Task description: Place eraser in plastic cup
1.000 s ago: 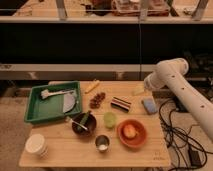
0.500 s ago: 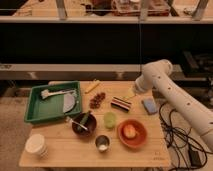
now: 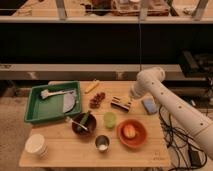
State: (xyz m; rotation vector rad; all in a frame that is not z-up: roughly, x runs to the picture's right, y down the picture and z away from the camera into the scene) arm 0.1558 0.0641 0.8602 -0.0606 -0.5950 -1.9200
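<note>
The eraser point(image 3: 120, 103), a small black block with pale stripes, lies on the wooden table point(image 3: 65, 150) right of centre. The plastic cup point(image 3: 109, 119), a small yellow-green tumbler, stands upright just in front of it and slightly left. The white arm point(image 3: 150, 81) reaches in from the right. My gripper point(image 3: 131, 96) hangs at its end, just right of the eraser and slightly above it.
A green tray point(image 3: 35, 114) with utensils sits at the left. A dark bowl point(image 3: 83, 125), a metal cup point(image 3: 102, 143), a white cup point(image 3: 36, 145) and an orange bowl point(image 3: 132, 133) with fruit stand in front. A light-blue pad point(image 3: 149, 105) and red berries point(image 3: 97, 99) lie nearby.
The arm has swung left across the table, bringing the gripper from near the light-blue pad to beside the eraser. The objects have not moved.
</note>
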